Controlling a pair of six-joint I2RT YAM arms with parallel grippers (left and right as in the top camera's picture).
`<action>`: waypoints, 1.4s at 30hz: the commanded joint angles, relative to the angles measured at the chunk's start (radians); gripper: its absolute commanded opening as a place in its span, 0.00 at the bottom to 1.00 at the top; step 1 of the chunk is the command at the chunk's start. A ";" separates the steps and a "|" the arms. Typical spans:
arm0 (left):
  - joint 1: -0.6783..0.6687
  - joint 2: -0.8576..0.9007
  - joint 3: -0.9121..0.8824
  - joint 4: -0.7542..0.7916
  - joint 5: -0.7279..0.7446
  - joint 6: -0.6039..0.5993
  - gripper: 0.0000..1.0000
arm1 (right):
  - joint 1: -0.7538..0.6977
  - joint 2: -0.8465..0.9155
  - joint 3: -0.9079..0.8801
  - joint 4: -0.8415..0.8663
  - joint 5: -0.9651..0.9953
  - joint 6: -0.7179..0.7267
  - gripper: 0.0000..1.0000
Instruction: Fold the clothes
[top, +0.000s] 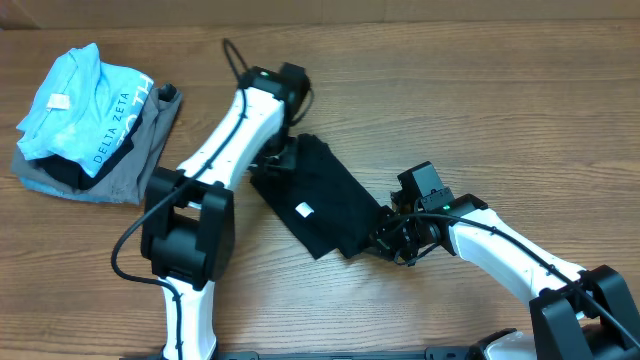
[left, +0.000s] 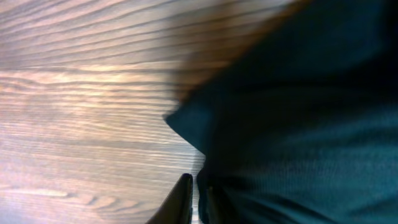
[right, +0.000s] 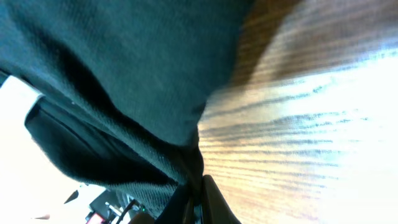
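We noted black T-shirt (top: 322, 203) on table (top: 480, 90), long axis diagonal. Right gripper (right: 199, 194) clamped on its lower-right end; left gripper (left: 196, 194) at upper-left end, jaws nearly together (hold on cloth unclear).

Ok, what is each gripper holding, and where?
Right gripper pinches the plain black cotton T-shirt at its near edge; left gripper: cannot tell.

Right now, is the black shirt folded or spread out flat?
Folded, at least partly: the black shirt lies as a narrow strip with no sleeves showing, and the right wrist view shows stacked layers.
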 joint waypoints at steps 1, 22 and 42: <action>0.060 -0.042 0.018 -0.020 0.012 -0.004 0.26 | 0.005 0.005 -0.005 0.019 0.039 -0.015 0.18; 0.084 -0.198 0.018 -0.089 0.235 0.154 0.36 | -0.268 -0.106 0.025 0.111 -0.179 -0.361 0.56; -0.135 -0.028 -0.185 0.285 0.258 0.217 0.07 | -0.297 -0.115 0.032 0.089 -0.170 -0.343 0.57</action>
